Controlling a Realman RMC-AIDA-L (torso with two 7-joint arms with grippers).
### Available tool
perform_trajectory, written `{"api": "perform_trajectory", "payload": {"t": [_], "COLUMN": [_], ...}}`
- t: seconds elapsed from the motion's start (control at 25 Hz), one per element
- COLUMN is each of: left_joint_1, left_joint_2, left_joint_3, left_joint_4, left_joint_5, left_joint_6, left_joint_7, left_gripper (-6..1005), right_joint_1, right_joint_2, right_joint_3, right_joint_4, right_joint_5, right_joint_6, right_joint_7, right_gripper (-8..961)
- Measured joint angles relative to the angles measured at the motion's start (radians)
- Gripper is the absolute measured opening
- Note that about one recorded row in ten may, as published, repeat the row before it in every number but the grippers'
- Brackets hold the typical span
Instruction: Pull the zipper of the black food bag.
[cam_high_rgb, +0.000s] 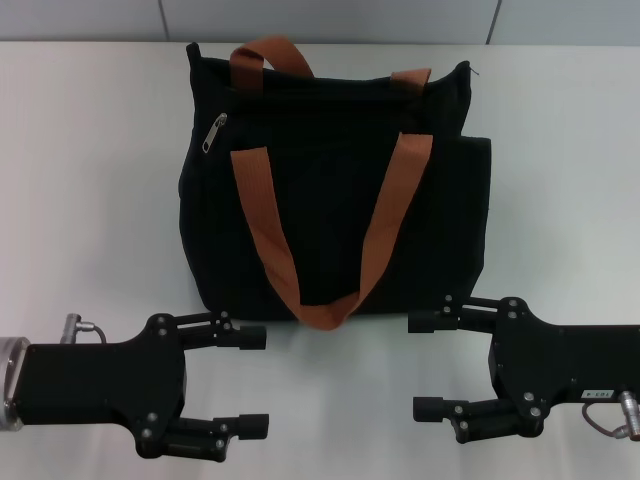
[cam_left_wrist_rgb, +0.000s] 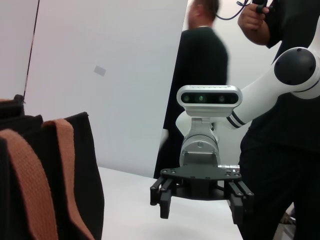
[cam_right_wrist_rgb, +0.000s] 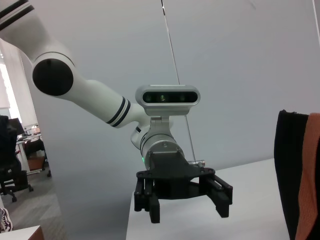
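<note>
The black food bag (cam_high_rgb: 335, 180) lies on the white table (cam_high_rgb: 90, 180) with two rust-orange strap handles (cam_high_rgb: 265, 215). Its small silver zipper pull (cam_high_rgb: 214, 132) sits near the bag's upper left corner. My left gripper (cam_high_rgb: 255, 382) is open and empty in front of the bag's lower left. My right gripper (cam_high_rgb: 425, 365) is open and empty in front of the bag's lower right. The two grippers face each other. The left wrist view shows the bag's edge (cam_left_wrist_rgb: 75, 175) and the right gripper (cam_left_wrist_rgb: 200, 207). The right wrist view shows the bag (cam_right_wrist_rgb: 287, 170) and the left gripper (cam_right_wrist_rgb: 187, 207).
A grey wall panel (cam_high_rgb: 320, 20) runs behind the table's far edge. A person in dark clothes (cam_left_wrist_rgb: 205, 65) stands beyond the table in the left wrist view. Office chairs (cam_right_wrist_rgb: 12, 170) show far off in the right wrist view.
</note>
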Motion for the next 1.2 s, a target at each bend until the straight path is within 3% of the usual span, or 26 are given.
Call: {"api": "perform_trajectory", "payload": {"t": [0.2, 0.24, 0.32, 0.48, 0.52, 0.56, 0.64, 0.68, 0.72, 0.76, 0.8, 0.96, 1.2], "left_joint_1": [0.001, 0.009, 0.014, 0.034, 0.034, 0.036, 0.036, 0.037, 0.037, 0.024, 0.010, -0.021, -0.054], "left_joint_2": [-0.006, -0.025, -0.039, -0.096, -0.096, -0.110, -0.110, -0.127, -0.127, -0.114, -0.084, -0.029, -0.018], "left_joint_3": [-0.059, -0.167, -0.226, -0.481, -0.481, -0.550, -0.550, -0.651, -0.651, -0.729, -0.720, -0.710, -0.714], "left_joint_4": [0.000, 0.000, 0.000, -0.002, -0.002, -0.005, -0.005, -0.009, -0.009, 0.000, 0.003, 0.005, 0.051], "left_joint_5": [-0.005, -0.008, -0.007, -0.017, -0.017, -0.020, -0.020, -0.024, -0.024, -0.006, 0.015, 0.114, 0.265], "left_joint_6": [0.032, 0.094, 0.129, 0.198, 0.198, 0.197, 0.197, 0.173, 0.173, 0.049, -0.005, -0.093, -0.150], "left_joint_7": [0.002, 0.017, 0.031, 0.089, 0.089, 0.091, 0.091, 0.092, 0.092, 0.092, 0.084, 0.062, 0.053], "left_gripper": [811, 811, 811, 810, 810, 810, 810, 810, 810, 810, 810, 809, 809], "right_joint_1": [0.000, 0.000, 0.000, 0.000, 0.000, 0.000, -0.001, -0.002, -0.002, -0.004, -0.005, -0.008, -0.006], "right_joint_2": [0.000, 0.000, 0.000, 0.000, 0.000, 0.000, 0.000, 0.000, 0.000, 0.000, 0.000, -0.001, -0.002], "right_joint_3": [0.000, 0.000, 0.000, 0.000, 0.000, 0.000, 0.000, 0.000, 0.000, 0.000, 0.000, 0.000, 0.000], "right_joint_4": [0.000, 0.000, 0.000, 0.000, -0.001, -0.002, -0.003, -0.003, -0.004, -0.006, -0.007, -0.009, -0.009], "right_joint_5": [0.000, 0.000, 0.001, 0.003, 0.003, 0.003, 0.003, 0.003, 0.003, 0.003, 0.004, 0.004, 0.005], "right_joint_6": [0.001, 0.001, 0.001, 0.002, 0.003, 0.003, 0.004, 0.004, 0.004, 0.004, 0.002, 0.000, 0.003], "right_joint_7": [0.000, 0.000, 0.000, 0.001, 0.002, 0.003, 0.006, 0.007, 0.008, 0.009, 0.009, 0.009, 0.011], "right_gripper": [827, 826, 826, 826, 826, 826, 826, 826, 826, 826, 826, 827, 827]}}
